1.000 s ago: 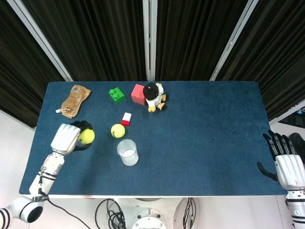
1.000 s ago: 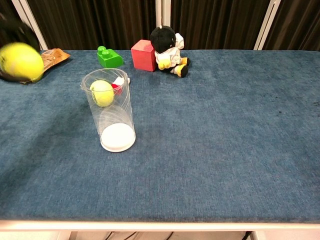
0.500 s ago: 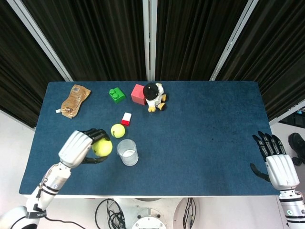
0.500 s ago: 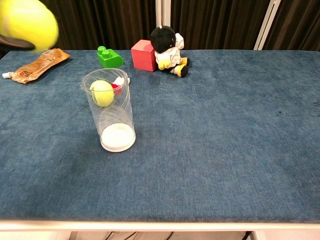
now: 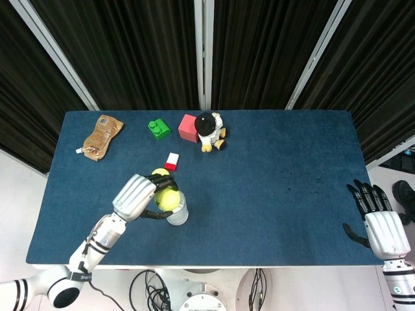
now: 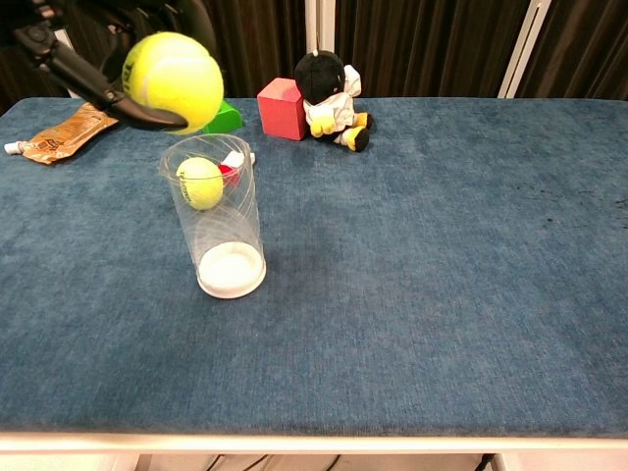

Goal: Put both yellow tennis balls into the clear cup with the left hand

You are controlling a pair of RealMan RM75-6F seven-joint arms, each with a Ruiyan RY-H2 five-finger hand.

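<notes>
My left hand (image 5: 138, 195) holds one yellow tennis ball (image 5: 167, 199) up in the air, right over the left part of the clear cup (image 5: 179, 214). In the chest view that ball (image 6: 178, 79) hangs above the cup's (image 6: 222, 231) rim, with dark fingers (image 6: 74, 67) behind it. The cup stands upright with nothing in it. The second yellow ball (image 5: 158, 172) lies on the blue table just behind the cup, partly hidden by my fingers; it shows through the cup wall (image 6: 200, 183). My right hand (image 5: 381, 225) hangs beyond the table's right front corner, fingers spread, holding nothing.
A small red and white block (image 5: 172, 161) lies behind the second ball. Along the back stand a green brick (image 5: 158, 129), a red cube (image 5: 188, 127) and a black plush toy (image 5: 210, 130). A brown pouch (image 5: 99, 136) lies at the back left.
My left hand has carried the ball to the right and upward, from the table's left side to above the cup. The right hand has shifted slightly near the table's edge.
</notes>
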